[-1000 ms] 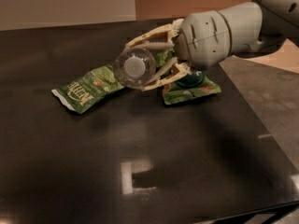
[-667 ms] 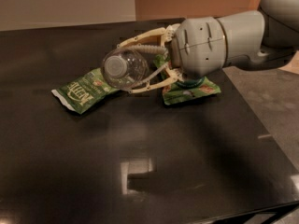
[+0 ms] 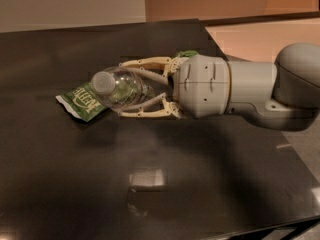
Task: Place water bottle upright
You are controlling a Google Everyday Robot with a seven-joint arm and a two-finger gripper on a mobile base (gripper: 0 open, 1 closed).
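nearest, the dark table (image 3: 65, 199) shows a pale patch of reflected light (image 3: 147, 178). past it the arm (image 3: 265, 91) reaches in from the right, and the gripper (image 3: 125, 88) sits over the middle of the table. its two cream fingers (image 3: 145, 62) are closed partway, one above and one below, clamped around the water bottle (image 3: 120, 89). the bottle lies on its side in that grip, white cap (image 3: 102, 82) pointing left. its cap end overlaps the right end of a green snack bag (image 3: 80, 101) lying flat on the table. behind the gripper's wrist a bit of another green thing (image 3: 187, 54) peeks out. whether the bottle touches the table, i cannot tell.
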